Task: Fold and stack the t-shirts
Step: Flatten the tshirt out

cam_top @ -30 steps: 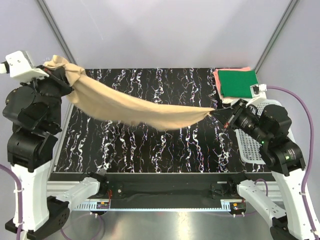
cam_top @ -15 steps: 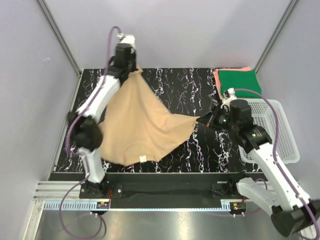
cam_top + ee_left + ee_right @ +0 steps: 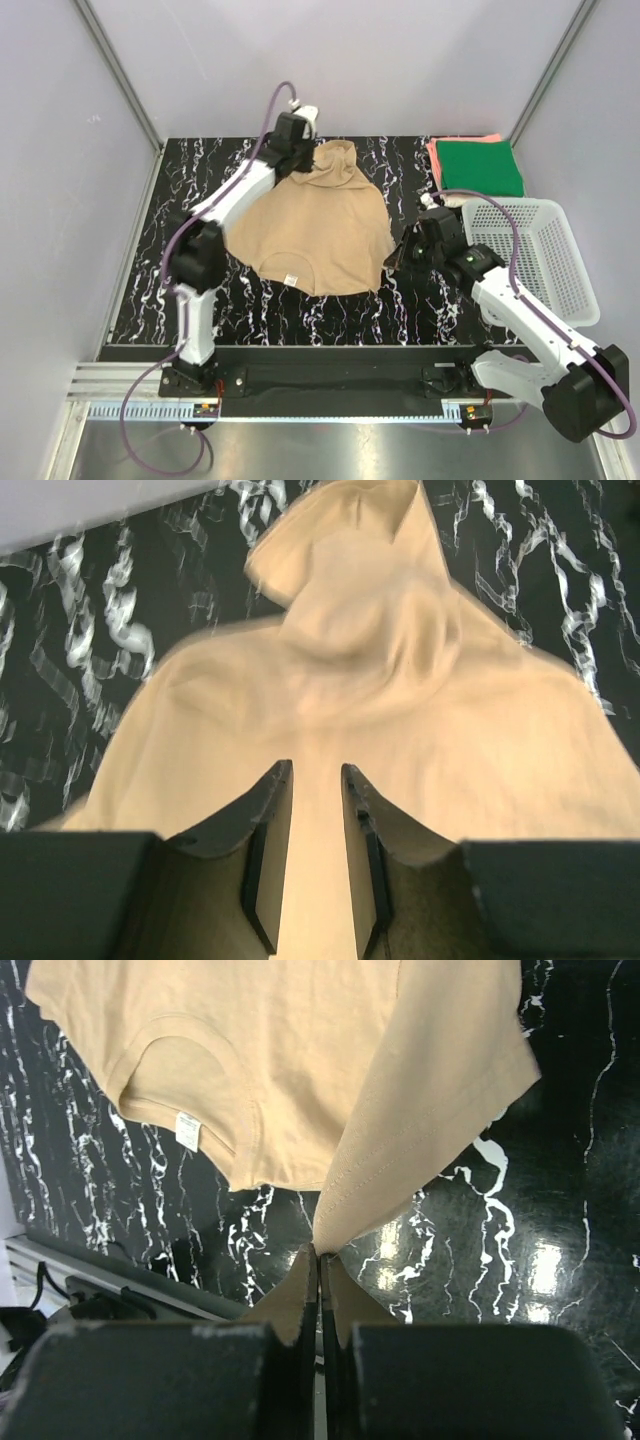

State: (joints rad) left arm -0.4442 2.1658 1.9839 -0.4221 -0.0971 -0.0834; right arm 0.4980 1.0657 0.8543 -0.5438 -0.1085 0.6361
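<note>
Grey walls [image 3: 200, 60] close in a black, white-veined table [image 3: 140, 290]. In the far right corner a folded green shirt [image 3: 478, 167] lies on a pink shirt [image 3: 436, 160], of which only the edges show. Just near of that pile a white mesh basket [image 3: 545, 260] sits at the table's right edge, partly off it, with the right arm's cable draped over its far-left corner. Nothing lies between the arms and the cloth they work on.

The left arm stretches far out from its base, elbow over the left half of the table and wrist near the far edge. The left gripper [image 3: 297, 165] points down over the far part of the tan shirt [image 3: 320, 235]; its fingers [image 3: 268, 850] stand a little apart, and cloth shows through the gap below them, not pinched.

The right arm bends inward from the near right, forearm running toward the table's middle. The right gripper [image 3: 397, 258] is closed tight on the hem of the shirt's right sleeve, which rises off the table into the jaws.

The tan shirt lies spread in the middle of the table, long axis running near to far. Its collar, with a small white label [image 3: 290, 279], faces the near edge. The far end is bunched into a raised hump beside the left gripper.
</note>
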